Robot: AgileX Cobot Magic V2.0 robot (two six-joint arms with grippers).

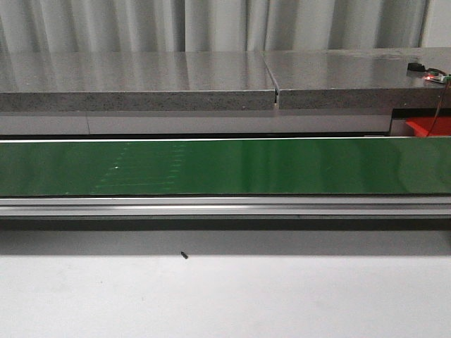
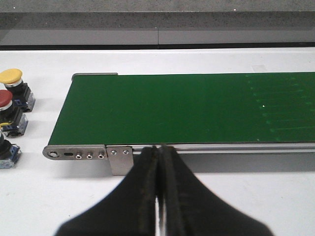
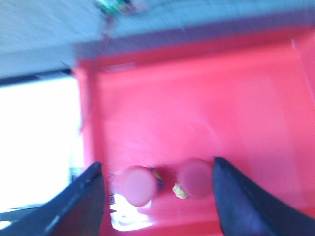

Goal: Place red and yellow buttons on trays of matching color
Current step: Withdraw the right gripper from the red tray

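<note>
You have a plain green conveyor belt point(image 1: 225, 167) and speckled grey counter point(image 1: 134, 81). Your yellow button point(image 2: 11, 75) and red button point(image 2: 5, 99) sit on black bodies. Two red buttons point(image 3: 137, 185) lie in the red tray point(image 3: 197, 108).

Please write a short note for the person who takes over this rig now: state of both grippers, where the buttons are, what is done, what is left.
Left gripper: shut, empty, in front of the green belt.
Right gripper: open, empty, over the red tray; this view is blurred.
Done: two red buttons lie in the red tray between the fingers.
Left: beside the belt's end wait a yellow button, a red button, and a third button, cut off, colour unclear. The belt itself is bare. No yellow tray is in view.
</note>
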